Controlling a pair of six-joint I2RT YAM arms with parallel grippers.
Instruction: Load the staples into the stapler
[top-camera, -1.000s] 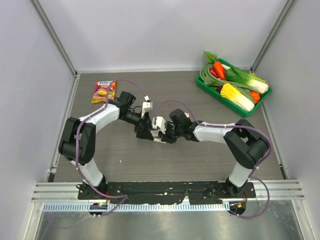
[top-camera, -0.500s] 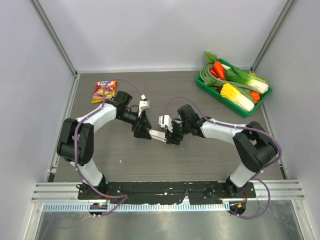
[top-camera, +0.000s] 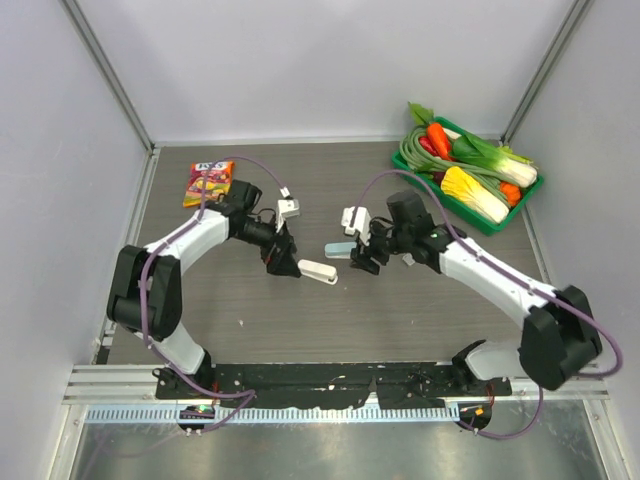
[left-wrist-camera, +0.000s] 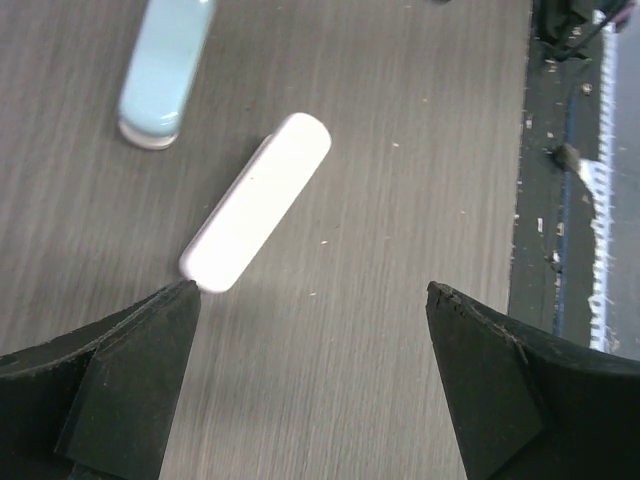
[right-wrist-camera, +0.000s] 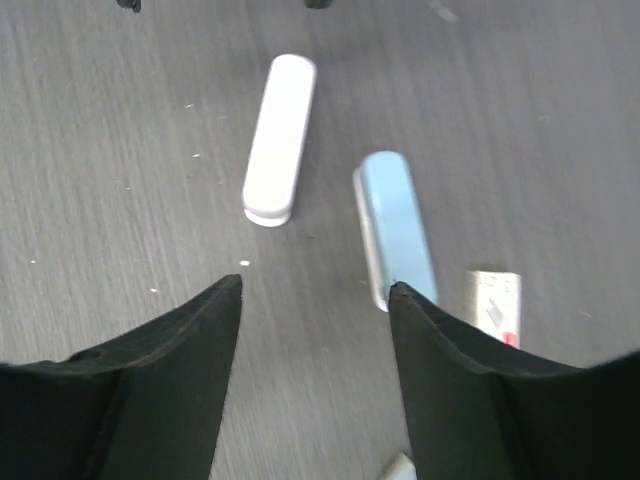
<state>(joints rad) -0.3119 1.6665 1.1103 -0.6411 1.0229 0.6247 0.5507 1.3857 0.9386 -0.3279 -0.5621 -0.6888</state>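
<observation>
Two staplers lie flat on the dark wood table. The white stapler (top-camera: 320, 271) (left-wrist-camera: 255, 205) (right-wrist-camera: 280, 140) sits beside a light blue stapler (top-camera: 338, 251) (left-wrist-camera: 165, 70) (right-wrist-camera: 397, 225). The staples (right-wrist-camera: 493, 305), a tiny whitish box with a red mark, lie just right of the blue one in the right wrist view. My left gripper (top-camera: 283, 262) (left-wrist-camera: 312, 292) is open and empty, its left fingertip next to the white stapler's near end. My right gripper (top-camera: 365, 258) (right-wrist-camera: 315, 287) is open and empty, its right fingertip over the blue stapler's near end.
A green tray (top-camera: 440, 200) of toy vegetables stands at the back right corner. A snack packet (top-camera: 209, 183) lies at the back left. Grey walls close in three sides. A black rail (top-camera: 330, 378) runs along the near edge.
The right arm has drawn back to the right and its jaws have opened. The left jaws have widened. The white stapler now lies free between the grippers, and the blue one shows.
</observation>
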